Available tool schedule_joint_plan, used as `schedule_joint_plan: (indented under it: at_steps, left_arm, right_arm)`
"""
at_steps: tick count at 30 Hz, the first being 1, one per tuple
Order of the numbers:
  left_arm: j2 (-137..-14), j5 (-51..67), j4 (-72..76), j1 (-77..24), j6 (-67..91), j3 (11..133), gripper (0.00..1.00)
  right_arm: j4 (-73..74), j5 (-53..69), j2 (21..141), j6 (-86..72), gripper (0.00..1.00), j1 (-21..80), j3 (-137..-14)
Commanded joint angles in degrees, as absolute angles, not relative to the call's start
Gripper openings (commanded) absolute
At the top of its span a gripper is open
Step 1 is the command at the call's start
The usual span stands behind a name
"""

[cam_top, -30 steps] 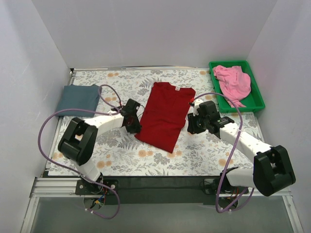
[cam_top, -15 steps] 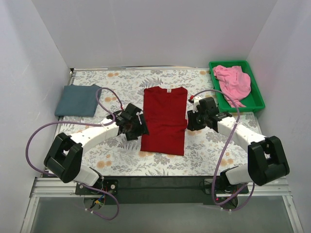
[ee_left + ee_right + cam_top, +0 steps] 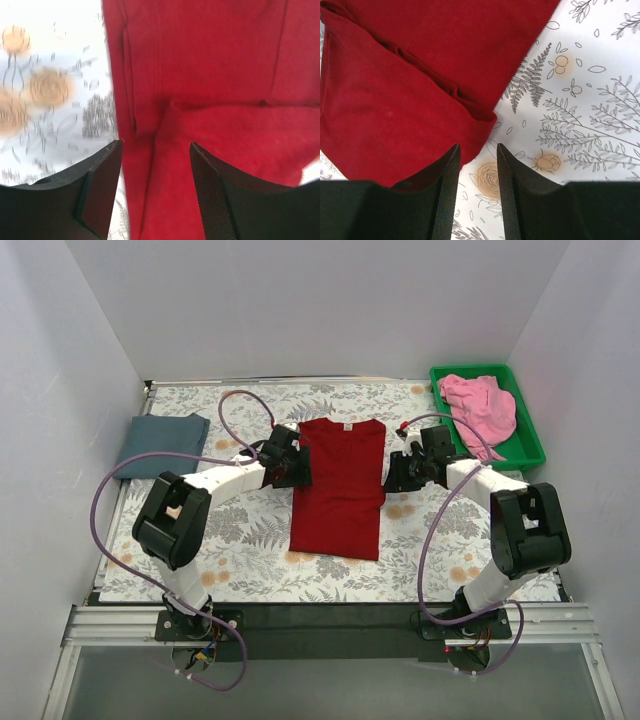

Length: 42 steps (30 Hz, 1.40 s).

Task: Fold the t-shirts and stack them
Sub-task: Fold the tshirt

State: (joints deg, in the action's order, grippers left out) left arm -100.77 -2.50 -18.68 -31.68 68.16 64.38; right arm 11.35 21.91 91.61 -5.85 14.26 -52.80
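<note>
A dark red t-shirt (image 3: 340, 490) lies flat mid-table, collar toward the far side and both sleeves folded in. My left gripper (image 3: 298, 470) hovers at its left edge; in the left wrist view this gripper (image 3: 155, 150) is open with the red cloth (image 3: 210, 75) lying under the gap, not pinched. My right gripper (image 3: 394, 478) sits at the shirt's right edge. In the right wrist view it (image 3: 477, 150) is open over bare table beside the folded sleeve (image 3: 400, 115). A slate blue-grey t-shirt (image 3: 160, 446) lies folded at the far left. A pink t-shirt (image 3: 480, 408) lies crumpled.
The pink shirt lies in a green plastic bin (image 3: 528, 454) at the far right corner. The floral table cover (image 3: 240, 560) spreads under everything. White walls close the table on three sides. Purple cables (image 3: 110, 500) loop off both arms.
The red shirt went from skewed to straight. My left gripper opened and moved toward the far side along the shirt's left edge. The right gripper shifted slightly toward the far side.
</note>
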Motion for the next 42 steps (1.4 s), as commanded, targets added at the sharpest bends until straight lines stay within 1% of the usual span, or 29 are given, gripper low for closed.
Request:
schedule_joint_plan:
  at_steps: [1, 8, 9, 13, 18, 20, 24, 26, 27, 29, 30, 32, 34, 35, 38, 42]
  left_arm:
    - [-102.3, -2.0, -15.2, -31.1, 62.4, 68.0, 0.52]
    - [-105.7, -0.1, -14.3, -29.8, 61.1, 70.5, 0.49]
    - [-106.3, 1.7, -14.3, -29.9, 60.9, 70.6, 0.48]
    - [-107.7, 3.5, -14.0, -29.8, 60.3, 70.7, 0.46]
    - [-108.6, 5.6, -13.1, -29.8, 59.9, 70.9, 0.41]
    - [-108.8, 6.2, -12.9, -29.8, 59.8, 71.0, 0.40]
    - [-108.5, 7.9, -12.2, -29.8, 59.6, 71.0, 0.36]
    - [-108.5, 8.9, -11.9, -29.7, 59.5, 70.8, 0.36]
    - [-108.5, 9.1, -11.7, -29.8, 59.4, 70.7, 0.35]
    - [-108.6, 9.8, -11.6, -29.8, 59.5, 70.7, 0.34]
    - [-108.8, 9.9, -11.6, -29.8, 59.6, 70.7, 0.34]
    - [-109.0, 10.1, -11.6, -29.7, 59.6, 70.7, 0.27]
    - [-108.9, 10.1, -11.5, -29.8, 59.5, 70.5, 0.21]
    - [-108.7, 9.7, -11.5, -29.8, 59.4, 70.4, 0.14]
    - [-106.3, 8.6, -11.1, -29.8, 59.6, 69.1, 0.06]
    - [-101.3, 5.1, -9.8, -29.7, 61.3, 65.5, 0.03]
  right_arm:
    - [8.2, 26.4, 93.8, -6.5, 0.37, 14.0, -55.7]
    - [6.3, 28.0, 98.5, -6.3, 0.37, 13.5, -57.1]
    - [6.2, 28.3, 99.2, -6.3, 0.37, 13.5, -57.2]
    - [5.7, 28.9, 100.5, -6.2, 0.37, 13.4, -57.0]
    - [5.4, 29.8, 100.3, -5.9, 0.34, 13.5, -57.0]
    - [5.4, 30.1, 100.3, -5.7, 0.31, 13.5, -57.1]
    - [5.4, 30.9, 100.1, -5.6, 0.23, 13.5, -57.3]
    - [5.4, 31.4, 100.1, -5.6, 0.21, 13.5, -57.4]
    - [5.4, 31.7, 100.1, -5.5, 0.17, 13.4, -57.4]
    - [5.4, 31.9, 100.1, -5.5, 0.13, 13.5, -57.4]
    - [5.4, 32.0, 100.0, -5.5, 0.07, 13.5, -57.4]
    - [5.4, 32.1, 99.7, -5.4, 0.01, 13.5, -57.5]
    - [5.5, 32.3, 99.4, -5.4, 0.01, 13.5, -57.7]
    - [5.5, 32.4, 99.1, -5.4, 0.01, 13.4, -57.7]
    - [5.7, 32.9, 97.7, -5.3, 0.01, 13.5, -58.0]
    - [6.2, 33.5, 96.1, -5.3, 0.01, 13.4, -58.6]
